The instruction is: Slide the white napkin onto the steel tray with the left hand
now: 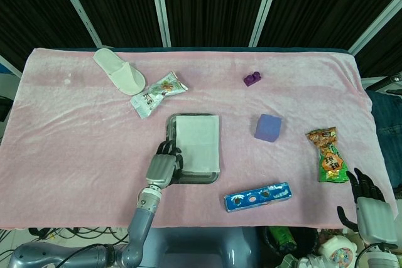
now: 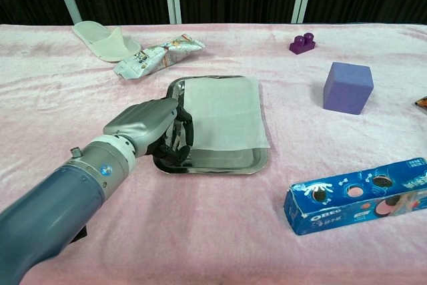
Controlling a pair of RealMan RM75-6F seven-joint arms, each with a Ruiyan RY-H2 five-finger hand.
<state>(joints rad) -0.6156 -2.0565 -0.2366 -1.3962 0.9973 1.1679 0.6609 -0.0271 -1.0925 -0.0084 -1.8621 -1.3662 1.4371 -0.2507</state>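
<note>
The white napkin (image 1: 198, 144) (image 2: 223, 113) lies flat on the steel tray (image 1: 170, 131) (image 2: 207, 163), and its right edge hangs slightly over the tray's right rim. My left hand (image 1: 164, 166) (image 2: 150, 128) is at the tray's front left corner. Its fingers bend down over the rim, with their tips on the bare steel just left of the napkin's edge, and it holds nothing. My right hand (image 1: 370, 208) hangs off the table's front right corner with fingers spread and empty. It shows only in the head view.
A white slipper (image 1: 119, 71) and a snack packet (image 1: 158, 93) lie behind the tray to the left. A purple cube (image 1: 268, 127), a small purple brick (image 1: 252, 79), a blue Oreo box (image 1: 258, 196) and an orange snack bag (image 1: 328, 154) lie to the right.
</note>
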